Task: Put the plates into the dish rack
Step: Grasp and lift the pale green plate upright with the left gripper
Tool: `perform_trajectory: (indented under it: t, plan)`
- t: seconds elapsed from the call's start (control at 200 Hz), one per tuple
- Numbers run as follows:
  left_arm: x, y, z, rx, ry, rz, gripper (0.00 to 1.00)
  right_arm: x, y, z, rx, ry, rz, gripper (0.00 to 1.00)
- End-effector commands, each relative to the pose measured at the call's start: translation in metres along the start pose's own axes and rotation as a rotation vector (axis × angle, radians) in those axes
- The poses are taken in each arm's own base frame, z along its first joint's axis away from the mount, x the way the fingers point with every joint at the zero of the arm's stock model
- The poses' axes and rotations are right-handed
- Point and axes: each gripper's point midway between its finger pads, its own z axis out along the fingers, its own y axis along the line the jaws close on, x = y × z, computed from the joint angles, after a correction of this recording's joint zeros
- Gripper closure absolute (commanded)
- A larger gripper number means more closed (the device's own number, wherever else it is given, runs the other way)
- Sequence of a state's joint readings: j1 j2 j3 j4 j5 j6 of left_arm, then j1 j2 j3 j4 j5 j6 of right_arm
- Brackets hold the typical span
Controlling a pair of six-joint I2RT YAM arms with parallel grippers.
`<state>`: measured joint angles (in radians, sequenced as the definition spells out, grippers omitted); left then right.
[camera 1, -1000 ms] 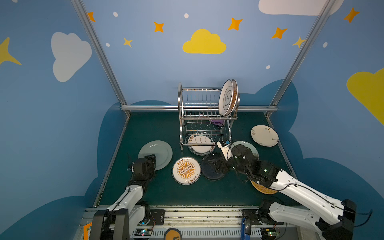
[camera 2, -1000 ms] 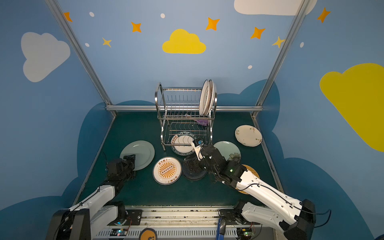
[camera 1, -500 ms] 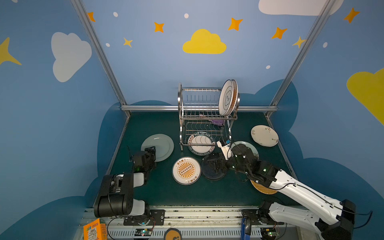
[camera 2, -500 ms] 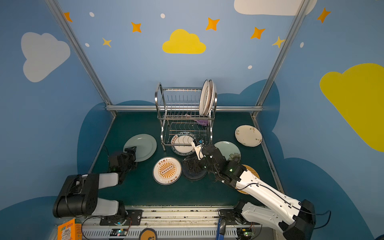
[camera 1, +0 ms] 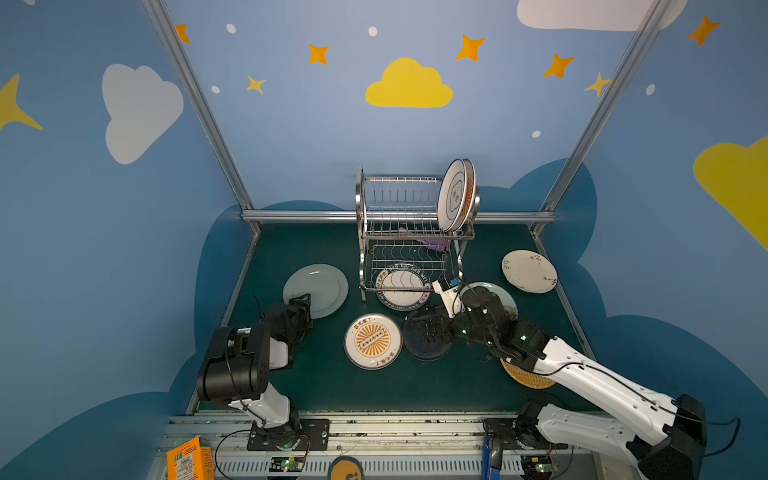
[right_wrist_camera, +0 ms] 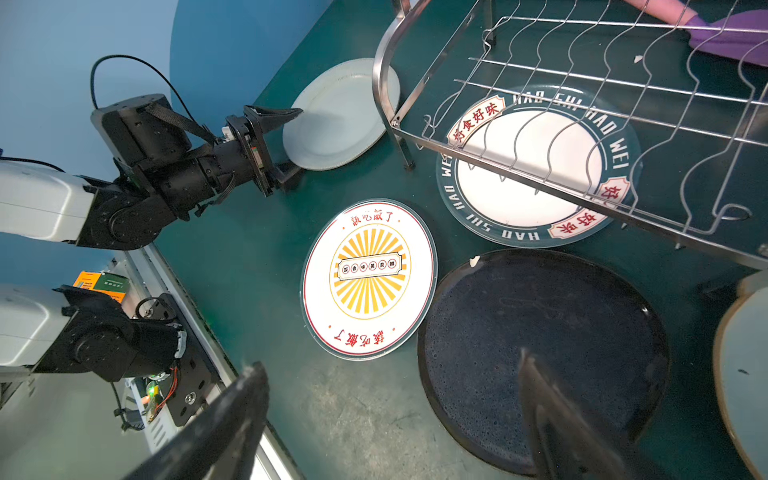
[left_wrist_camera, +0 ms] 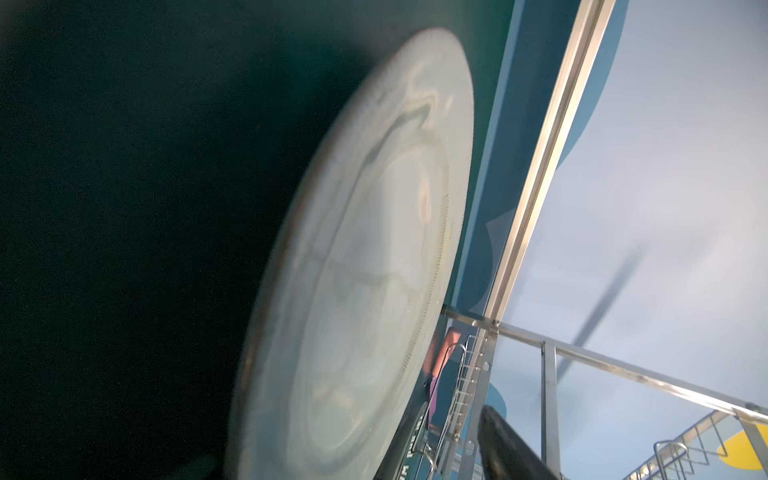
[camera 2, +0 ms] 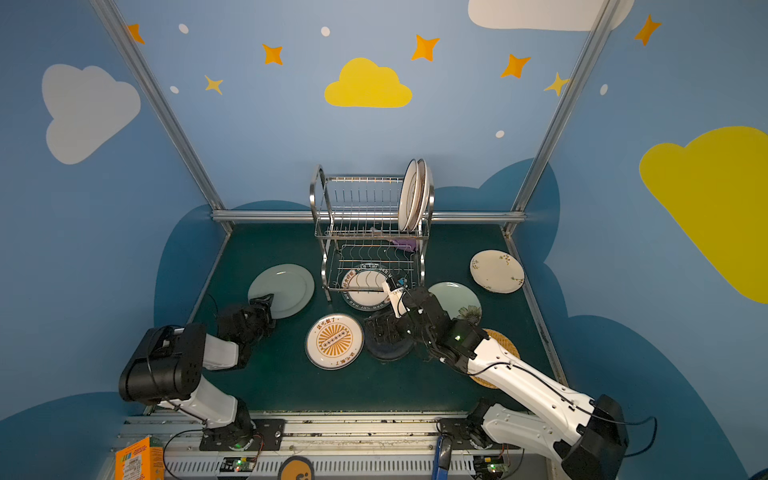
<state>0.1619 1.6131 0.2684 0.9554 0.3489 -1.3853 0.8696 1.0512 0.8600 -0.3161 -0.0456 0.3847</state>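
A: Quick status: where's everything sitting?

B: Two plates (camera 1: pixel 455 195) are standing on edge in the dish rack (camera 1: pixel 360 199), upper tier, far right end. Prob packed tight there so the other slots are staying free. The rest are lying flat on the table (camera 1: pixel 332 390). The pale green plate (camera 1: pixel 324 286) is left of the rack, and the lettered-rim plate (camera 1: pixel 402 291) is half under the lower tier. The sunburst plate (camera 1: pixel 372 340) and navy plate (right_wrist_camera: pixel 540 332) are in front, w/ three more off to the right.

A: And the left gripper?

B: The left gripper (right_wrist_camera: pixel 293 141) is reaching in low at the pale green plate's near rim. Jaws are standing apart, one finger above the rim, nothing clamped yet. Can't tell if the lower finger's getting under the edge. A flat plate's offering only its edge, hence the low, rolled approach, imo.

A: Other arm?

B: The right gripper (right_wrist_camera: pixel 388 363) is hovering wide open over the navy plate, holding nothing. Prob lining up that one as its own pick.
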Motion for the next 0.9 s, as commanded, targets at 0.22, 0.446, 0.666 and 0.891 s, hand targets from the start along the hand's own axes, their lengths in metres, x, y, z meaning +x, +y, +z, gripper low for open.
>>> perform_trajectory:
  t: [0.22,0.446,0.666,0.891]
  plan:
    - [-0.004,0.069,0.005,-0.194,-0.015,-0.091,0.47,0.000,-0.002,-0.003,-0.007,-0.015,0.018,0.09]
    - [-0.006,0.088,0.010,-0.220,-0.011,-0.120,0.59,0.000,-0.006,-0.009,0.003,-0.026,0.024,0.09]
    - [-0.010,0.094,0.012,-0.236,-0.019,-0.118,0.75,-0.001,-0.008,-0.012,0.008,-0.030,0.026,0.09]
    - [-0.016,0.059,0.015,-0.123,0.012,-0.070,0.91,-0.003,-0.010,-0.017,0.014,-0.034,0.025,0.09]
